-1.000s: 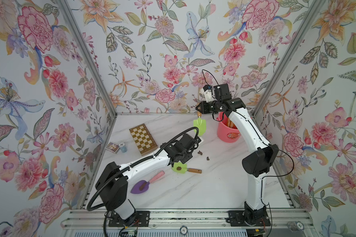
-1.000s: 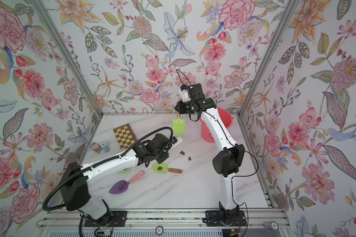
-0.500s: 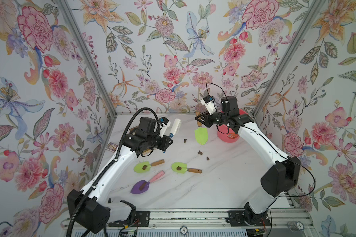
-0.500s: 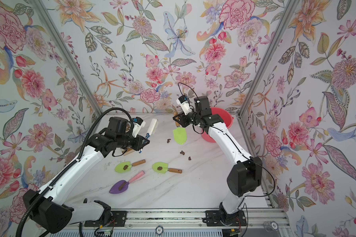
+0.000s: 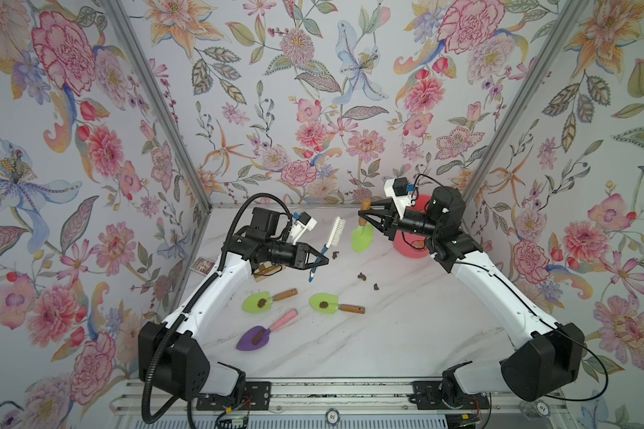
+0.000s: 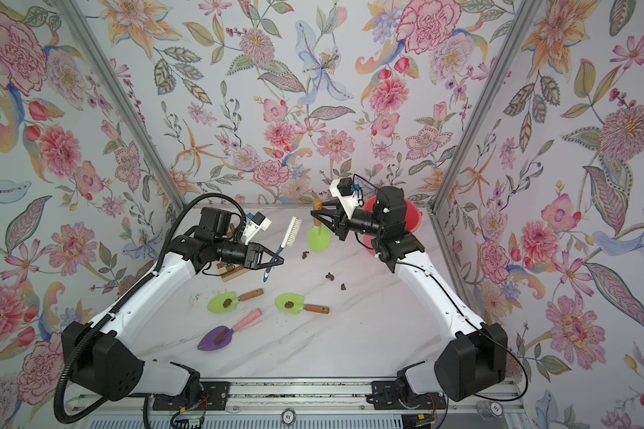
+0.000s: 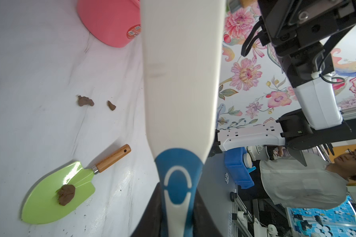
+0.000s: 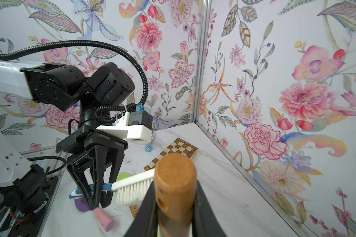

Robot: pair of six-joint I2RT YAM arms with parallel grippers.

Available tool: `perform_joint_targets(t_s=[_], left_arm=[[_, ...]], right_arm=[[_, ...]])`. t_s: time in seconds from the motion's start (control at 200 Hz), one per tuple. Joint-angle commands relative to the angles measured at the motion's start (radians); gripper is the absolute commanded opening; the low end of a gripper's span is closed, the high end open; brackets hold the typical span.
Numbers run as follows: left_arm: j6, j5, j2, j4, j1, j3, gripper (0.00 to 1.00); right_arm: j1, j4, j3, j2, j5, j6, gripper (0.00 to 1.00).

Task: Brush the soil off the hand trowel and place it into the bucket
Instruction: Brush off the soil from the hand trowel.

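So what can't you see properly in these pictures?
- Inside the bucket: the right arm covers it in both top views, and the left wrist view cuts it off at the edge.
- The held trowel blade's far face: turned away, and its handle blocks it in the right wrist view.
- The chessboard: mostly under the left arm in both top views.

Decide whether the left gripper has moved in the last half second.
Yes. The left gripper, shut on the brush, has shifted toward the bucket, coming closer to the soil lump that lies unmoved on the table.
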Motion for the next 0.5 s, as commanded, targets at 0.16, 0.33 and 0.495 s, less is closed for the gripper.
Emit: perform_joint_targets(t_s=[0.16, 0.33, 0.495], left_arm=[[0.028, 0.085, 0.026, -0.055, -0.010, 0.004, 0.00], [0.059, 0.088, 0.062, -0.128, -0.045, 0.079, 0.00], [0.053, 0.089, 0.103, -0.141, -0.103, 0.141, 0.00]], right_arm=[[-0.024, 0.099, 0.123, 0.067, -0.292, 0.065, 0.05], [-0.024, 0.155, 0.137, 0.083, -0.352, 0.102, 0.05], [-0.014, 0.190, 0.144, 0.100, -0.370, 0.124, 0.05]])
